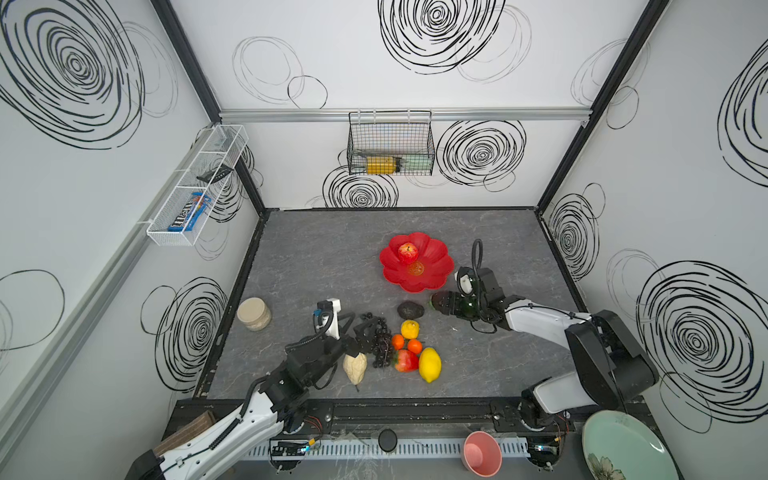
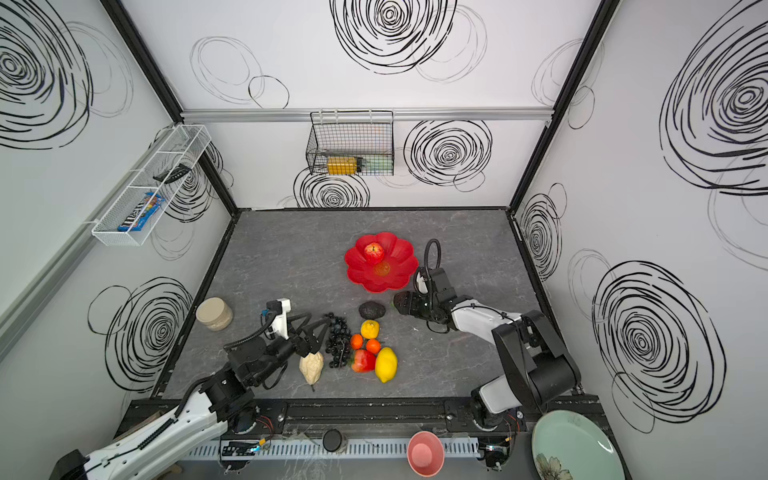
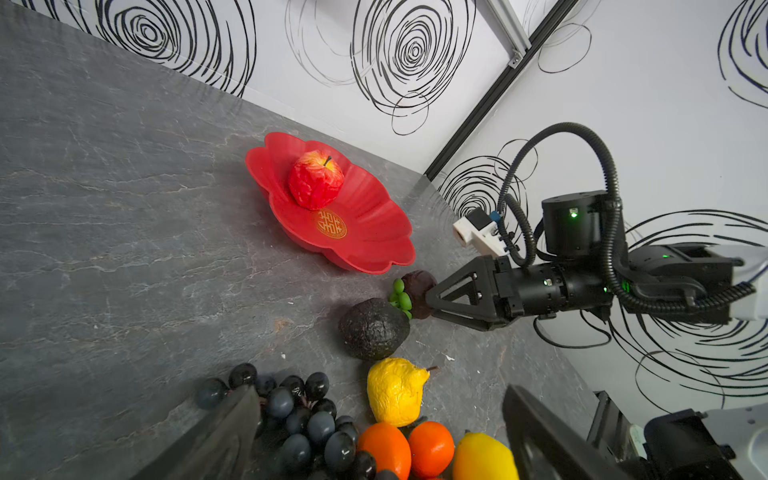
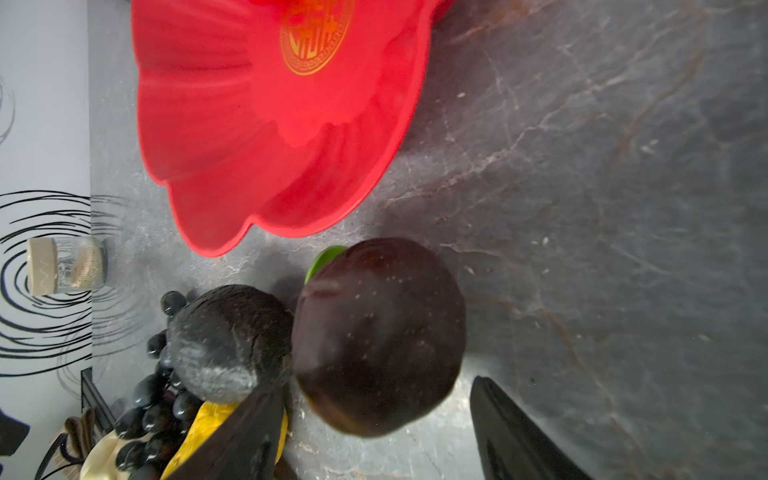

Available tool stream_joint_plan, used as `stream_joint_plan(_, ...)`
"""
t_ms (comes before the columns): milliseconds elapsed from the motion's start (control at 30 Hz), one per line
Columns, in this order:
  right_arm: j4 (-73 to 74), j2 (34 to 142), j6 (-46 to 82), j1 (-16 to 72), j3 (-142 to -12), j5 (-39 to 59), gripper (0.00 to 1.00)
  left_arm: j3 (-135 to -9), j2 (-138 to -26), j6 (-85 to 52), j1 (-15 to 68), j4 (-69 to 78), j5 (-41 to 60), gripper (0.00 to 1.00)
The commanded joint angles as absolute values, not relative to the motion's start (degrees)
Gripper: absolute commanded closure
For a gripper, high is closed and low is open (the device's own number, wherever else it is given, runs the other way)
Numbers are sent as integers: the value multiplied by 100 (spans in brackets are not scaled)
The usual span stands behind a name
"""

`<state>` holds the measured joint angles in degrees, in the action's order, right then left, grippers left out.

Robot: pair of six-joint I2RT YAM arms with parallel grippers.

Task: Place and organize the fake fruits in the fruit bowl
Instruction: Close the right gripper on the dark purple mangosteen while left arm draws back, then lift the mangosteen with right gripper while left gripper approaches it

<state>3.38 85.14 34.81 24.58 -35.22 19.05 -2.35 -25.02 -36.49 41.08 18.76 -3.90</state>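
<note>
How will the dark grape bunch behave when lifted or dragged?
Probably floppy: the grape bunch is many separate beads loosely clustered, so it may sag and dangle from wherever it is pinched. The grapes look round and glossy, so one could slip out of a pinch. It lies beside the tiny oranges, so dragging it might nudge them.

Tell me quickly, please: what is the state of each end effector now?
Left end effector: open, holding nothing.
Right end effector: open around the mangosteen, not gripping it.
</note>
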Motion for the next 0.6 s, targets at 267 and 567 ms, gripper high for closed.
stream_joint_plan(267, 720, 9067, 3409, 2479, -3823, 1803, 25, -148, -2645, -3630, 4063, 2585, -181, 4)
stream_joint_plan(567, 774, 9157, 3376, 2490, -3845, 1811, 28, -141, -2726, -3632, 4052, 2632, -167, 4)
